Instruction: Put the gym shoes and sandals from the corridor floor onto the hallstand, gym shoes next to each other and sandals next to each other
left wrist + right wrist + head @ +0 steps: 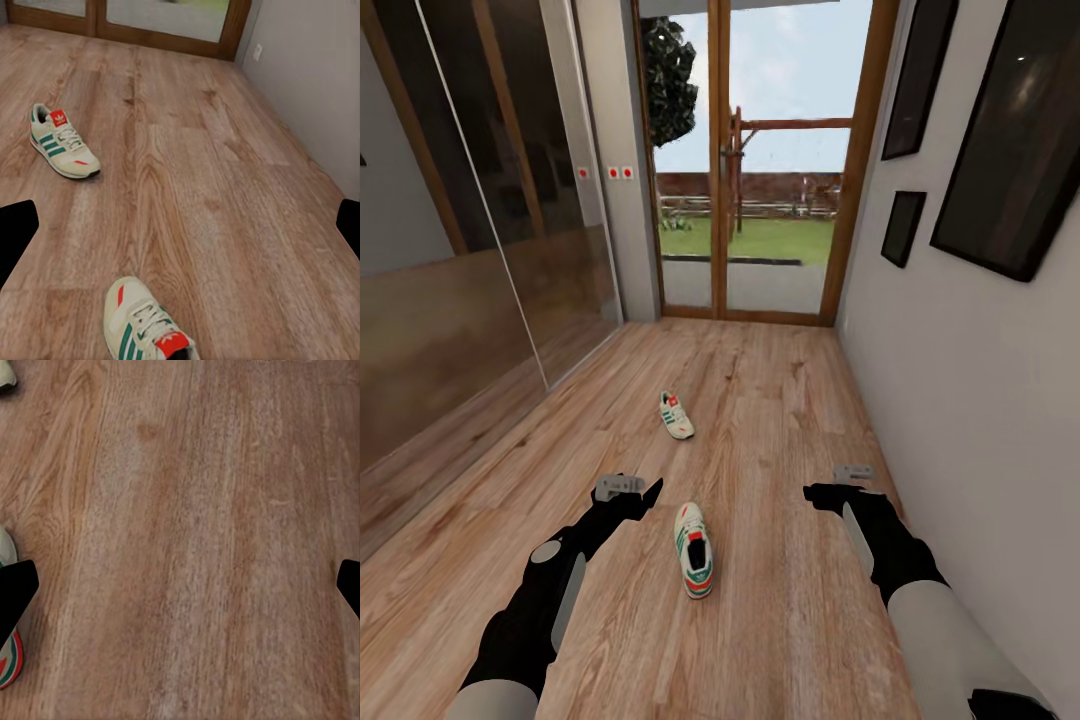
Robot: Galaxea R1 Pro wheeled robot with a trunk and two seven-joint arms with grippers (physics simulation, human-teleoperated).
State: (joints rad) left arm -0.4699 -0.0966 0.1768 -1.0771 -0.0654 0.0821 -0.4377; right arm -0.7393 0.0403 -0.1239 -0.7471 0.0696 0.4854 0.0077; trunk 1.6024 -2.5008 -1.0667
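Head view of the corridor, both arms extended low over the corridor floor. The near gym shoe lies at lower centre of the frame, between the left tool and the right tool; the far gym shoe lies just below centre, well apart from its partner. Both shoes rest upright on their soles on the planks. In each wrist view the fingertips stand at opposite edges of the frame with bare floor between, so both tools are spread wide and hold nothing.

Likely faults, judged from this layout: a descent by the left tool offset to the shoe's side could push the near gym shoe along the smooth laminate rather than straddle it; a grip on the soft upper alone could let the shoe tip or slip out on lifting; reaching for the far shoe without advancing the base would overextend the arm.

Clearances: the white wall at the right of the frame runs close beside the right arm, leaving little room for outward swing there. The mirrored wardrobe bounds the left of the frame, with more floor before it. Ahead, open floor extends to the glazed door at upper centre
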